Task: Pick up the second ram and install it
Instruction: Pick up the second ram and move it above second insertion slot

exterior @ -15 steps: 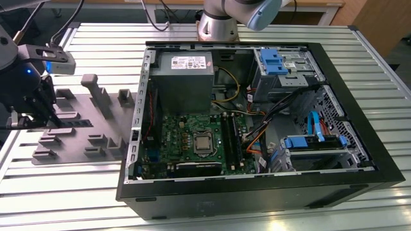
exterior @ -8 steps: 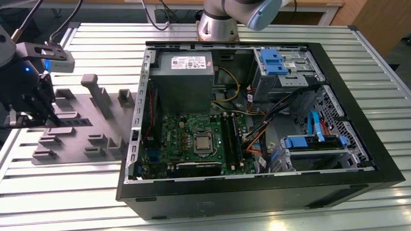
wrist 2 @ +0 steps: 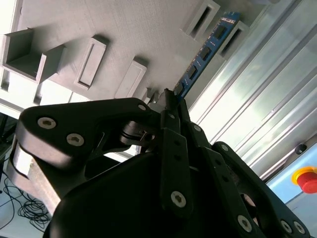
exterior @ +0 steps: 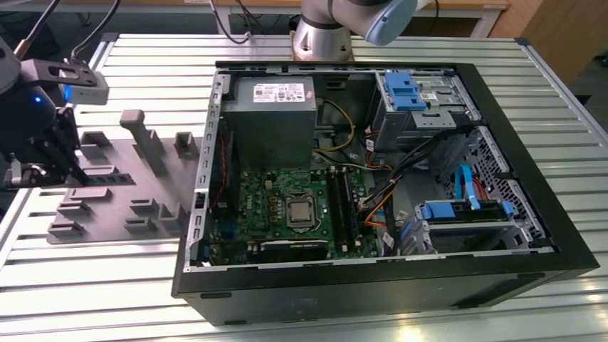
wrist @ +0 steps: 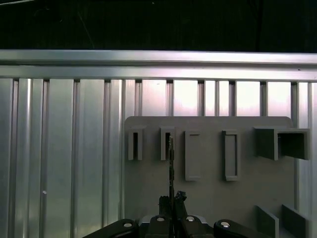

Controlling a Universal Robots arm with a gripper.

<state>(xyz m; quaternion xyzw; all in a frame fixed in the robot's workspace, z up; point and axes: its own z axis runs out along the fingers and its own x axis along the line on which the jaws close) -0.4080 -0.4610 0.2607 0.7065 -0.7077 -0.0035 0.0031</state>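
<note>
Black linked fingers of the one end effector (wrist 2: 170,99) are clenched on the near end of the second ram (wrist 2: 205,49), a single blue-green stick. Its long axis runs straight out from the fingertips. The second wrist view shows its broad face with a row of small dark chips. The first wrist view shows it edge-on as a thin dark line (wrist: 171,163). Its far end sits between two raised slotted blocks of the grey fixture plate (wrist: 208,198). I cannot tell whether the stick touches them.

On that plate the first wrist view shows four upright slotted blocks (wrist: 192,154) in one row. The stick lines up with the second from one end.

In the exterior view the end effector is at nine o'clock from the one open computer case (exterior: 380,285), with the plate between them. The plate's three o'clock edge reaches the case wall. Ribbed aluminium tabletop (exterior: 95,285) lies bare at the plate's six and twelve o'clock. The green motherboard (exterior: 275,192) lies flat inside the case, with cables crowding its three o'clock side.
</note>
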